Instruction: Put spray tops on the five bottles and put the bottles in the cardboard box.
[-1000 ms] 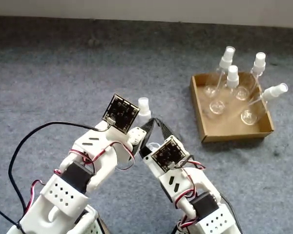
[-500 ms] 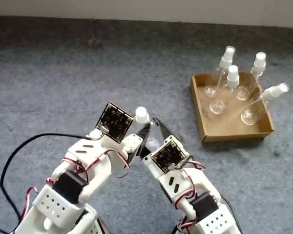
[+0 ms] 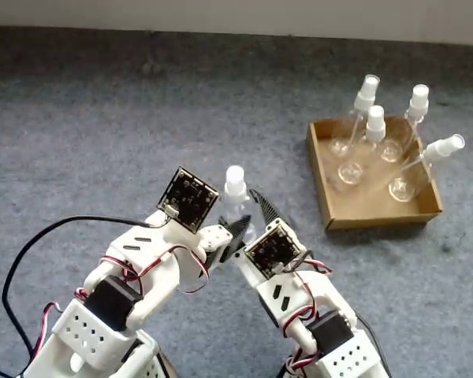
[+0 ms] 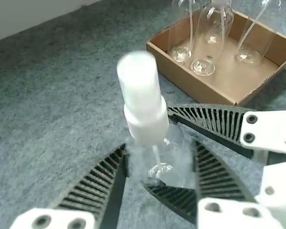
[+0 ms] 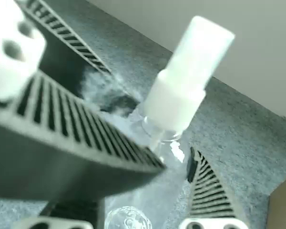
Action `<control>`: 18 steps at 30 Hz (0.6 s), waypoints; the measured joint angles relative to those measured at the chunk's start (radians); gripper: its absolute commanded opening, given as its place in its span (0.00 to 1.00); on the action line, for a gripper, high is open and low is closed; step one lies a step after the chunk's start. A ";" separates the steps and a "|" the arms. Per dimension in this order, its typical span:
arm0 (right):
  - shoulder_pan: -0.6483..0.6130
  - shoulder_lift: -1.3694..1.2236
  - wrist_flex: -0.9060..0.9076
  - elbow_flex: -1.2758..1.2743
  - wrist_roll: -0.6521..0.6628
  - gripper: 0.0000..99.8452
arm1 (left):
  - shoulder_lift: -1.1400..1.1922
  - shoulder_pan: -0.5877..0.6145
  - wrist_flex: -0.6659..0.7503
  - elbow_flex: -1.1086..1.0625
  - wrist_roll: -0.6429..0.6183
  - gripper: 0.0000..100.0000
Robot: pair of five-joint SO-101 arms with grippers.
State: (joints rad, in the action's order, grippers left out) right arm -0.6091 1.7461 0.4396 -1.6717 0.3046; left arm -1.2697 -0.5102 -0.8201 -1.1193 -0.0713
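Observation:
A clear bottle (image 3: 235, 193) with a white spray top stands nearly upright between the two grippers, left of the cardboard box (image 3: 374, 216). In the left wrist view my left gripper (image 4: 159, 167) is opening around the bottle (image 4: 162, 157), one ribbed finger on each side of its body. My right gripper (image 3: 252, 216) comes in from the box side and is shut on the same body, front and back. The right wrist view has the bottle (image 5: 181, 95) rising between my right gripper's (image 5: 143, 181) fingers. Several capped bottles (image 3: 365, 118) lean inside the box.
Grey carpet covers the table, with open room on the left and at the back. The box (image 4: 190, 80) lies a short way beyond the held bottle. Black and red cables (image 3: 31, 236) trail from the arm at the lower left.
The left arm has drawn back. The bottle tipped half a second ago and now stands straighter. The right arm has hardly moved.

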 measured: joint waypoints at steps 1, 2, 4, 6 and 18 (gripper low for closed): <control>0.005 0.000 0.000 0.000 0.002 0.08 | 0.000 -0.002 -0.009 0.000 0.000 0.30; 0.003 0.000 0.000 0.000 0.002 0.08 | 0.000 -0.002 -0.015 0.000 -0.003 0.30; 0.000 0.000 0.000 0.000 0.002 0.08 | -0.003 0.002 -0.028 0.000 -0.005 0.30; 0.000 0.000 0.000 0.000 0.002 0.08 | -0.003 0.005 -0.054 0.020 -0.006 0.30; 0.000 0.000 0.000 0.000 0.002 0.08 | -0.003 0.169 -0.261 0.224 0.000 0.30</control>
State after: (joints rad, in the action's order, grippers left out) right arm -0.6091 1.7461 0.4396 -1.6717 0.3061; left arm -1.2727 -0.3414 -1.0810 -0.8953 -0.0713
